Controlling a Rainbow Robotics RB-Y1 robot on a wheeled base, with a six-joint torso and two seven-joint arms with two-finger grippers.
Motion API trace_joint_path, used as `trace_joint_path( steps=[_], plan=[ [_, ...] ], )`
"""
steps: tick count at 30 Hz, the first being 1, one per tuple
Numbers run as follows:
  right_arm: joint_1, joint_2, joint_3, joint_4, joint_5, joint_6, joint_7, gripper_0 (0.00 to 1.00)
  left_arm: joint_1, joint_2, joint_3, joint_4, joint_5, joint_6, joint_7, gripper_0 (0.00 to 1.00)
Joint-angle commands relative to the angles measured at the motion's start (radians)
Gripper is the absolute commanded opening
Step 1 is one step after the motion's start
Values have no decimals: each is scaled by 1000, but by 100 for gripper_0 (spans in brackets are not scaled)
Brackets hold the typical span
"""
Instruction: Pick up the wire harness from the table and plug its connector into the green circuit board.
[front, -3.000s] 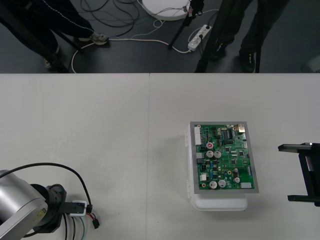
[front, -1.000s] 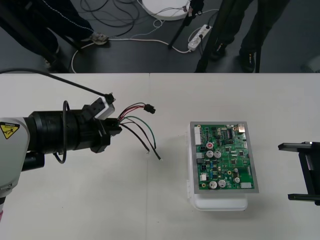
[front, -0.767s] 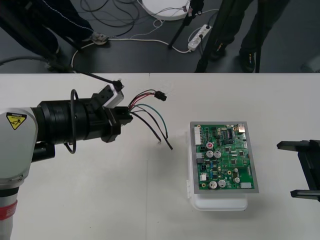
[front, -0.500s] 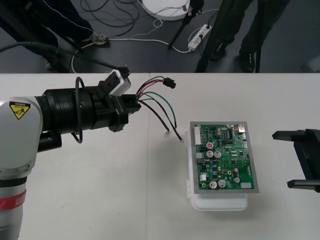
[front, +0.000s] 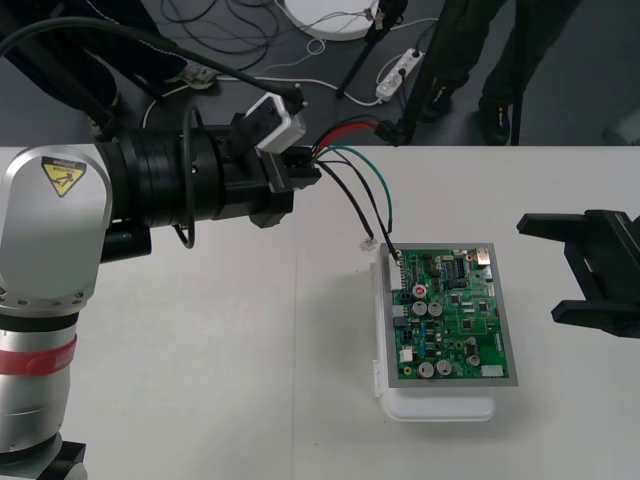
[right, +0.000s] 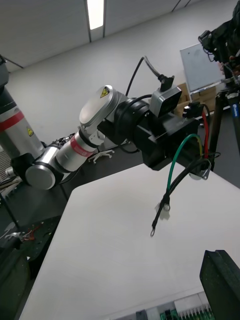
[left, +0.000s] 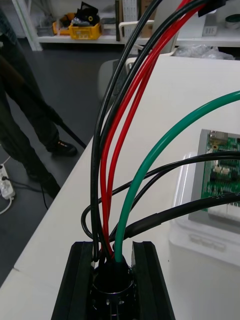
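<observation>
Front: left gripper (front: 300, 172) over the table's (front: 200, 350) far edge, pinching the harness (front: 347, 152); its wires arc right and down, with their tips at the board's (front: 452, 315) far-left corner. Right gripper (front: 537, 270) is spread, right of the board. Right wrist: the wire tips hang clear of the table. Left wrist: fingers (left: 75, 280) pressed on the harness's round socket (left: 112, 285), wires rising between them

Plain light table (front: 150, 400) fills the lower three-quarters of the frame, with a thin seam (front: 298, 330) running front to back just left of centre. Dark grey floor (front: 600, 60) strip along the top. On it: loose cables (front: 225, 20) upper centre-left, white power strip (front: 399, 70) upper centre, white round base (front: 335, 18) at top edge, black stand legs (front: 358, 65) beside it.
</observation>
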Motion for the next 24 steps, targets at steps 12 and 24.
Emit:
trace_joint_path(
  steps=[12,24],
  plan=[
    [433,43,-575,-400,161,324,-404,100,-49,-19,-111,-33,-13,233,102,0],
    [451,86,-602,-589,185,566,-553,100,-49,-19,-122,-32,-16,235,102,0]
  ],
)
